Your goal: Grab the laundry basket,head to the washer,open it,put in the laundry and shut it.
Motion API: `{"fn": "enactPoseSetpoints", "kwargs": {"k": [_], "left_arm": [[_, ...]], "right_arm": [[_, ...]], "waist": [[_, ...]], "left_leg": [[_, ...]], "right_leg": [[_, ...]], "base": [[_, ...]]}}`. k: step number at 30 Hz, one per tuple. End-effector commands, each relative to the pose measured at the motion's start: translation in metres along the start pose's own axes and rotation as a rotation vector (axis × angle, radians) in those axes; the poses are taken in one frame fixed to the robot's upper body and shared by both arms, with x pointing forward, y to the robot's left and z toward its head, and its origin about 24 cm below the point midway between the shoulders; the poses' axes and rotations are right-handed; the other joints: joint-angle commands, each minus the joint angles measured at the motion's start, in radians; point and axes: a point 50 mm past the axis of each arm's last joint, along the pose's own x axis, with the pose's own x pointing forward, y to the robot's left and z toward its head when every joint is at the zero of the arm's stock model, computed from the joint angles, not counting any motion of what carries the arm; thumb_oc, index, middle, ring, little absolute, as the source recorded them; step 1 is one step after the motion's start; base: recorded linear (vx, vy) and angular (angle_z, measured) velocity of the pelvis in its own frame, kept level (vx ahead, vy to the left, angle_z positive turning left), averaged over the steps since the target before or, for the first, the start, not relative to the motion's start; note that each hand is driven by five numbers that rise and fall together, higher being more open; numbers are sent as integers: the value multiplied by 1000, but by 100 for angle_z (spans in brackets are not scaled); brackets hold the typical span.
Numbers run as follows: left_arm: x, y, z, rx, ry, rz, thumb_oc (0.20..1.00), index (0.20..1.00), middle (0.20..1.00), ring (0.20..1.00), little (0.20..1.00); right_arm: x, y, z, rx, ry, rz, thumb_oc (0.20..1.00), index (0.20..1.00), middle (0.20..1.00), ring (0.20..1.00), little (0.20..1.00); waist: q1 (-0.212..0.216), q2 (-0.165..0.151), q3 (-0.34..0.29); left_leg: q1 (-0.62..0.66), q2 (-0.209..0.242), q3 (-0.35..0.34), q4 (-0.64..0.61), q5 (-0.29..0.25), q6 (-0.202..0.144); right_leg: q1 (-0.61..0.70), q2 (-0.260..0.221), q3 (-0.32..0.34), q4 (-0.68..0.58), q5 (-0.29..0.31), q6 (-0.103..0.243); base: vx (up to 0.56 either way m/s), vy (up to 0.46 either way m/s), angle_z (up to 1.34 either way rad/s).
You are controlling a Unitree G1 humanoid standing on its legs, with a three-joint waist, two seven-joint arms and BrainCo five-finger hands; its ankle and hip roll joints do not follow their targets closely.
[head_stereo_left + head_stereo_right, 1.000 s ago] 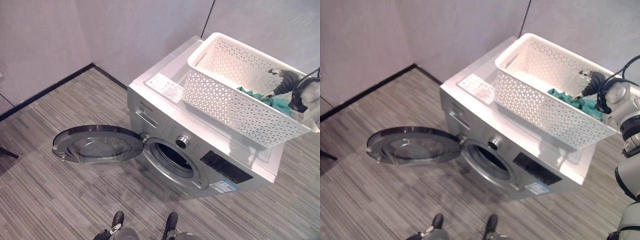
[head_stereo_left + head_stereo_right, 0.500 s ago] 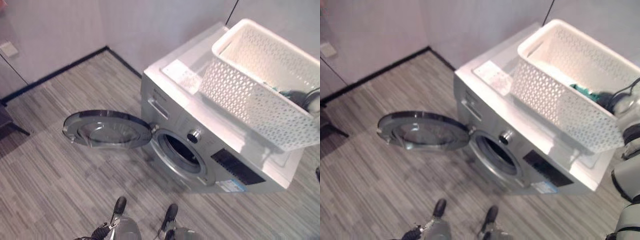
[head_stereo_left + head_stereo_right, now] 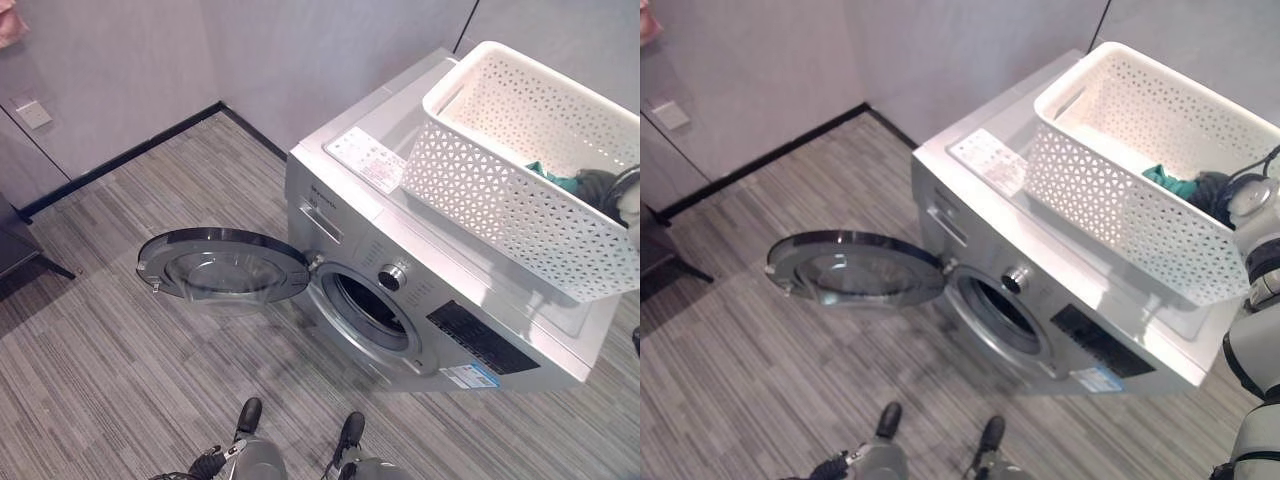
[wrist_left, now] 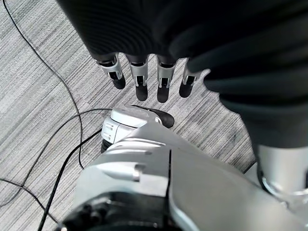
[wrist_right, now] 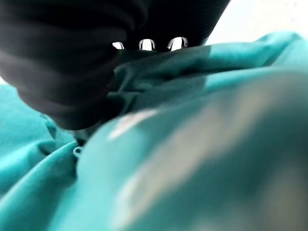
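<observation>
On top of the silver front-loading washer, in the left eye view, sits the white perforated laundry basket, resting on the machine's lid towards its right end. The round glass door hangs wide open to the left, hinged beside the dark drum opening, and a control knob sits just above that opening. A printed label lies on the lid beside the basket. Teal laundry peeps over the basket's near front wall, with the right hand sunk in beside it. Grey striped flooring runs up to a dark skirting line along the wall.

Over to the right eye view: same picture, the basket square on the lid, the teal cloth bunched in its right corner and the dark wrist cover down among it, touching the cloth.

Left wrist view now: the left hand hangs over the floor, its fingers straight and loosely spread, holding nothing.

Right wrist view: teal cloth presses right up against the camera, folds all around the dark ribbed cover. A few silver fingers show past the cover, running into the fabric; their tips are buried, so whether they are closed on the cloth or not, I cannot tell.
</observation>
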Motion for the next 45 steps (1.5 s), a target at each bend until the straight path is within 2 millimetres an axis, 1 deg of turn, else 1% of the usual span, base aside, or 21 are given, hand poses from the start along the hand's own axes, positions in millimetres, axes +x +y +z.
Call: {"fn": "enactPoseSetpoints", "kwargs": {"k": [1, 2, 3, 4, 5, 6, 8, 9, 11, 13, 15, 16, 18, 19, 22, 24, 29, 38, 39, 43, 45], "left_arm": [[1, 7, -1, 55, 33, 27, 1000, 1000, 1000, 1000, 1000], [1, 8, -1, 58, 37, 31, 1000, 1000, 1000, 1000, 1000], [0, 10, -3, 68, 45, 38, 1000, 1000, 1000, 1000, 1000], [0, 10, -3, 68, 44, 38, 1000, 1000, 1000, 1000, 1000], [1, 12, -2, 80, 45, 48, 1000, 1000, 1000, 1000, 1000], [1, 12, -2, 81, 45, 49, 1000, 1000, 1000, 1000, 1000], [0, 15, -2, 91, 48, 64, 1000, 1000, 1000, 1000, 1000], [-1, 19, -3, 95, 52, 87, 1000, 1000, 1000, 1000, 1000], [-1, 19, -3, 96, 52, 88, 1000, 1000, 1000, 1000, 1000], [-1, 20, -8, 98, 62, 98, 1000, 1000, 1000, 1000, 1000], [-2, 20, -10, 94, 64, 111, 1000, 1000, 1000, 1000, 1000], [-2, 21, -10, 95, 65, 113, 1000, 1000, 1000, 1000, 1000], [-3, 24, -12, 88, 71, 132, 1000, 1000, 1000, 1000, 1000], [-3, 24, -13, 89, 71, 134, 1000, 1000, 1000, 1000, 1000], [-5, 25, -20, 77, 96, 149, 1000, 1000, 1000, 1000, 1000], [-5, 26, -22, 78, 103, 154, 1000, 1000, 1000, 1000, 1000], [-6, 27, -25, 91, 115, 159, 1000, 1000, 1000, 1000, 1000], [-6, 27, -25, 92, 115, 160, 1000, 1000, 1000, 1000, 1000], [-6, 26, -25, 106, 117, 152, 1000, 1000, 1000, 1000, 1000], [-4, 21, -19, 113, 98, 139, 1000, 1000, 1000, 1000, 1000], [-3, 19, -19, 116, 96, 134, 1000, 1000, 1000, 1000, 1000]], "right_arm": [[-5, -24, 14, 120, -79, -145, 200, 200, 200, 200, 200], [-6, -29, 13, 164, -93, -178, 200, 200, 200, 200, 200], [-12, -43, 14, 259, -132, -256, 200, 200, 200, 200, 200], [-12, -43, 14, 260, -131, -257, 200, 200, 200, 200, 200], [-18, -55, 17, 322, -184, -350, 200, 200, 200, 200, 200], [-18, -55, 17, 322, -184, -350, 200, 200, 200, 200, 200], [-24, -65, 18, 376, -234, -424, 200, 200, 200, 200, 200], [-34, -80, 20, 425, -286, -523, 200, 200, 200, 200, 200], [-34, -80, 20, 425, -286, -522, 200, 200, 200, 200, 200], [-49, -99, 23, 455, -355, -653, 200, 200, 200, 200, 200], [-59, -108, 26, 448, -395, -745, 200, 200, 200, 200, 200], [-59, -107, 25, 449, -393, -745, 200, 200, 200, 200, 200], [-74, -120, 30, 442, -447, -861, 200, 200, 200, 200, 200], [-74, -119, 29, 443, -445, -861, 200, 200, 200, 200, 200], [-91, -127, 42, 384, -519, -975, 200, 200, 200, 200, 200], [-93, -127, 41, 378, -515, -1003, 200, 200, 200, 200, 200], [-111, -137, 46, 338, -546, -1119, 200, 200, 200, 200, 200], [-111, -137, 45, 339, -544, -1119, 200, 200, 200, 200, 200], [-119, -142, 47, 314, -560, -1153, 200, 200, 200, 200, 200], [-140, -144, 39, 252, -573, -1241, 200, 200, 200, 200, 200], [-145, -138, 25, 234, -558, -1260, 200, 200, 200, 200, 200]], "waist": [[15, -69, 15], [16, -71, 11], [10, -78, -4], [8, -80, -5], [4, -86, -18], [2, -88, -19], [-6, -94, -34], [-12, -101, -49], [-12, -101, -49], [-19, -107, -69], [-24, -108, -79], [-23, -110, -78], [-31, -109, -95], [-30, -110, -94], [-40, -103, -109], [-40, -104, -112], [-59, -98, -119], [-57, -99, -119], [-75, -94, -121], [-108, -84, -123], [-126, -81, -124]], "left_leg": [[66, 17, 13, -16, 19, 19], [78, 20, 19, -15, 12, 18], [90, 20, 25, -10, 0, 18], [86, 17, 23, -10, 2, 19], [104, 19, 30, -7, -12, 20], [100, 16, 28, -7, -9, 21], [108, 15, 31, -3, -17, 22], [121, 15, 38, 3, -31, 22], [121, 15, 38, 3, -31, 23], [138, 11, 46, 16, -52, 26], [147, 7, 49, 30, -68, 30], [147, 6, 49, 32, -69, 30], [158, 0, 56, 49, -90, 36], [158, 0, 56, 51, -92, 36], [174, -14, 67, 72, -121, 47], [178, -18, 71, 77, -128, 50], [188, -42, 86, 85, -150, 69], [189, -43, 88, 85, -150, 70], [193, -56, 96, 85, -159, 79], [201, -90, 113, 83, -176, 104], [208, -109, 124, 76, -182, 118]], "right_leg": [[95, -27, 57, 50, -189, 42], [104, -25, 60, 51, -192, 41], [117, -25, 64, 50, -193, 42], [114, -28, 63, 50, -191, 43], [129, -26, 67, 51, -194, 45], [126, -28, 66, 50, -193, 46], [134, -31, 67, 51, -193, 48], [147, -33, 71, 53, -194, 51], [147, -33, 71, 53, -194, 51], [163, -37, 75, 55, -196, 54], [171, -41, 81, 58, -197, 55], [172, -41, 81, 58, -197, 56], [184, -50, 87, 63, -199, 59], [186, -50, 87, 64, -199, 59], [195, -64, 100, 71, -196, 64], [197, -68, 105, 71, -193, 67], [186, -89, 125, 78, -176, 81], [185, -90, 127, 79, -175, 82], [178, -102, 136, 81, -165, 89], [159, -129, 162, 88, -144, 110], [148, -146, 182, 88, -130, 122]], "base": [[31, 26, -3], [45, 34, -8], [35, 31, -11], [50, 31, -15], [23, 13, -10], [36, 19, -5], [24, 21, 1], [39, 31, 0], [0, 0, 0], [20, 50, -2], [15, 44, -5], [12, 57, -6], [4, 79, -8], [14, 80, -8], [-4, 98, -5], [-7, 81, -4], [-28, 108, -12], [-7, 21, -4], [-61, 192, 0], [-58, 184, -8], [-44, 185, -11]]}}
